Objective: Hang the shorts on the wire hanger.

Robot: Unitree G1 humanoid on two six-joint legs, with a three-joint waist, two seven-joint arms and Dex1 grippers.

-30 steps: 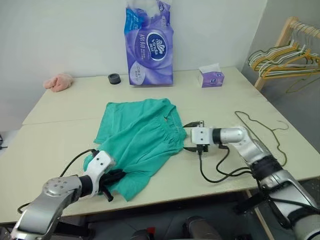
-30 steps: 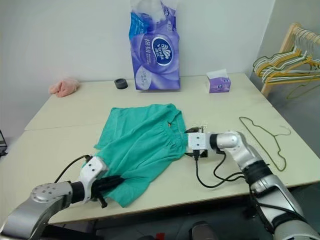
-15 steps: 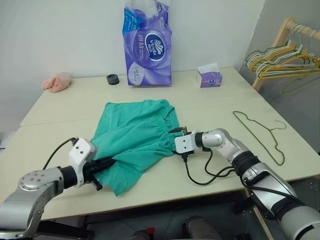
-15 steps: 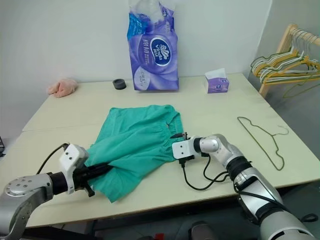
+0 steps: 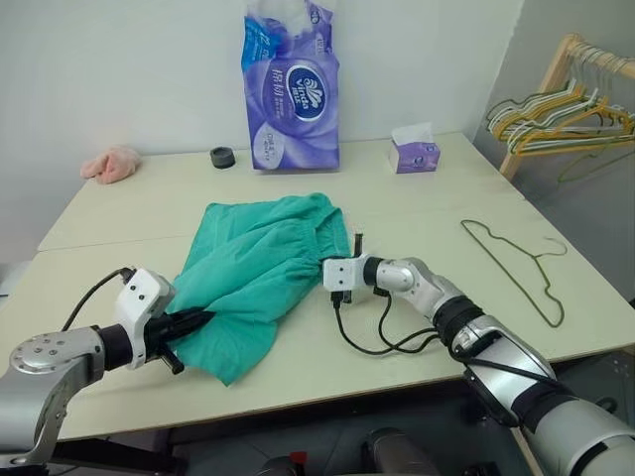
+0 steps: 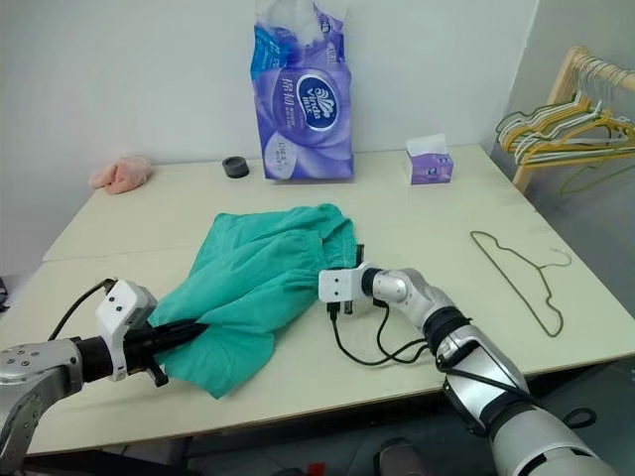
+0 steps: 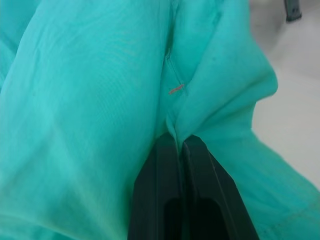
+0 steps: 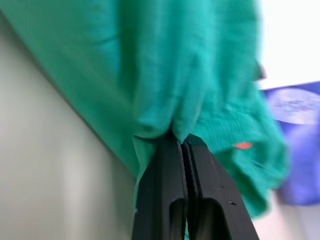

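The two head views look down over the table [image 5: 417, 213]. Each wrist view looks very near along closed jaws at the shorts [image 7: 90, 100].

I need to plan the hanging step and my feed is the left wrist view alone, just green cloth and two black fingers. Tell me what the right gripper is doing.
Observer: The right gripper is shut on the shorts, pinching the fabric near the gathered waistband.
Operator: Give me the hanger's position.
Observer: The wire hanger lies flat on the table, on the robot's right, apart from the shorts.
Operator: Report how my left gripper sits from above.
Observer: The left gripper pinches the near left edge of the shorts, which droop from it toward the table.
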